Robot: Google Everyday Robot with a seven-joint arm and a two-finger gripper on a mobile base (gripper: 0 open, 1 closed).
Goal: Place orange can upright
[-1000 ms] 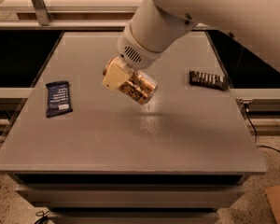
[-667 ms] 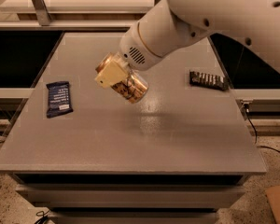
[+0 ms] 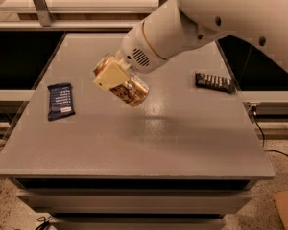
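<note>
Hand (image 3: pixel 116 78) clasping orange can (image 3: pixel 134 93) midair has shifted left.

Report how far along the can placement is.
Done: the two-finger gripper is shut on the shiny orange-gold aluminium drink can. In hand: the can hangs tilted above the flat grey table, near its middle. Left: turn it upright, set it down, release.

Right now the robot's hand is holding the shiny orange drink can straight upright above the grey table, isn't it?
Not quite. The hand does hold the shiny orange drink can above the grey table, but the can is tilted, not upright, as the camera view shows.
</note>
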